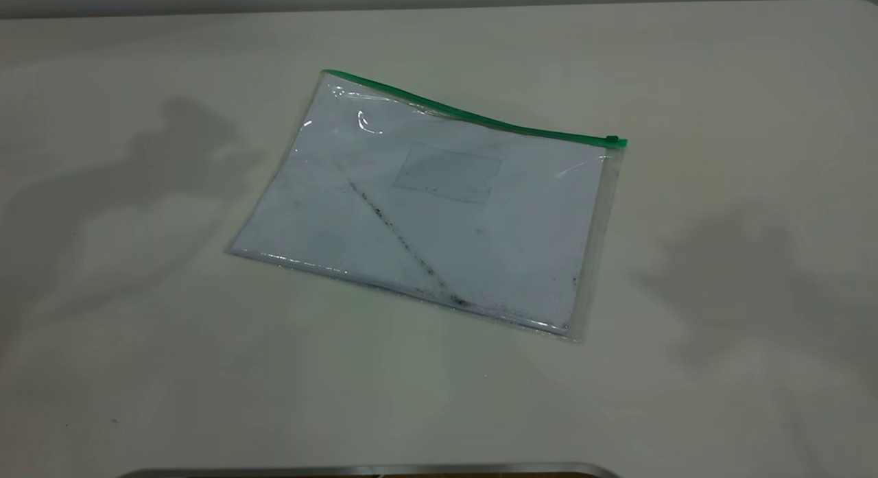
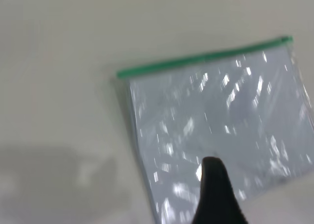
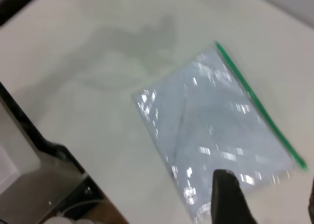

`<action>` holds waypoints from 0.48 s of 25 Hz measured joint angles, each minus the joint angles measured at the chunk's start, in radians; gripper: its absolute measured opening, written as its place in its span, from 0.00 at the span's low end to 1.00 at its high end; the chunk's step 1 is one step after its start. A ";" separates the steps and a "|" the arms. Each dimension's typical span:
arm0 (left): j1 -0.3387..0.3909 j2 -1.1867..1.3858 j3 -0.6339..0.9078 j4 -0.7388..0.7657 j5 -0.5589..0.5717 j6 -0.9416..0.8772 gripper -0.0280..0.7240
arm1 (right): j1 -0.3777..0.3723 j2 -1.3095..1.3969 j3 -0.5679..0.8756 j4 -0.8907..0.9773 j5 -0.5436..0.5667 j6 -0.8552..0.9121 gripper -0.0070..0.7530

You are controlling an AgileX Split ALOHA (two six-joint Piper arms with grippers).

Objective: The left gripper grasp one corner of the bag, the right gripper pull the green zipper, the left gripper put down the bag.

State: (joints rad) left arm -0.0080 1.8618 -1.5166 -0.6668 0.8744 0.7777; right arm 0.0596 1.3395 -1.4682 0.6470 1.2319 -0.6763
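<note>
The bag [image 1: 439, 210] lies flat on the white table, clear with a white sheet inside, a dark diagonal smudge line and a small card pocket [image 1: 447, 171]. The green strip [image 1: 466, 116] runs along its far edge, with the green zipper slider [image 1: 612, 140] at the right end. Neither gripper shows in the exterior view; only their shadows fall left and right of the bag. The left gripper [image 2: 267, 194] hovers above the bag [image 2: 216, 121], open and empty, with one finger [image 2: 216, 189] in view. The right gripper [image 3: 270, 194] is open and empty above the bag [image 3: 216, 121].
The table [image 1: 137, 341] is bare around the bag. A metal edge [image 1: 370, 470] runs along the near side. In the right wrist view the table's edge with a dark frame [image 3: 49, 148] and clutter below it lies off to one side.
</note>
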 joint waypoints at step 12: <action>-0.002 -0.389 0.005 0.381 0.293 -0.471 0.73 | 0.000 -0.359 0.420 -0.470 0.003 0.438 0.58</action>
State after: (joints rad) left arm -0.0103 1.4729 -1.5119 -0.2860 1.1676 0.3066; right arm 0.0596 0.9808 -1.0485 0.1768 1.2344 -0.2381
